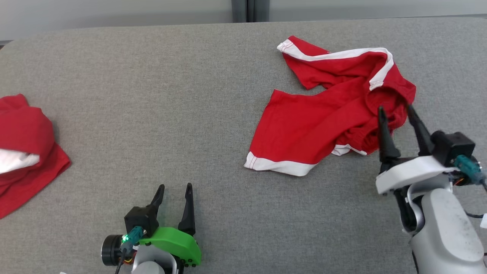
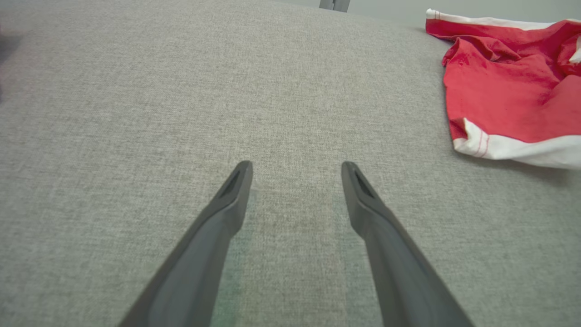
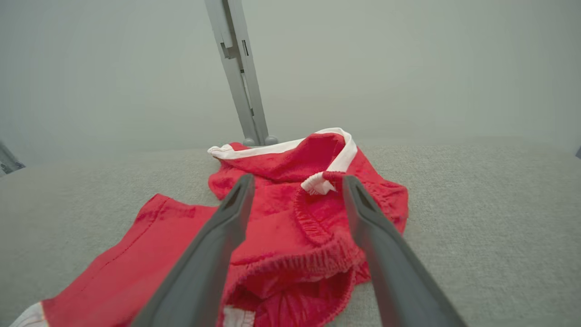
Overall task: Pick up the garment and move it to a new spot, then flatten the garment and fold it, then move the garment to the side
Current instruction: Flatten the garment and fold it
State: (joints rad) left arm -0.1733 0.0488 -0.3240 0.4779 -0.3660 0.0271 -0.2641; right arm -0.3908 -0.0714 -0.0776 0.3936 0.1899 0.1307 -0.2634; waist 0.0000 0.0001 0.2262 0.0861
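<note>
Head view: a crumpled pair of red cloth shorts (image 1: 315, 125) with white trim lies on the right half of a grey fabric-covered tabletop (image 1: 152, 95). One white-banded leg hem points toward the robot and the other is twisted toward the far edge. The right claw (image 1: 394, 107) stands at the shorts' near right side, its two dark fingers spread apart, tips over the gathered elastic waistband. Right wrist view: the right claw (image 3: 298, 177) gapes above the puckered waist opening of the shorts (image 3: 281, 218); whether the tips touch cloth cannot be told. A grey metal post (image 3: 236, 72) rises behind the tabletop's far edge. The left claw (image 1: 175, 186) sits near the front edge, well apart from the shorts. Left wrist view: the left claw (image 2: 296, 164) is spread wide over bare tabletop, the shorts (image 2: 508, 100) off to the upper right. A second bundle of red and white cloth (image 1: 23, 133) lies at the tabletop's left edge.
</note>
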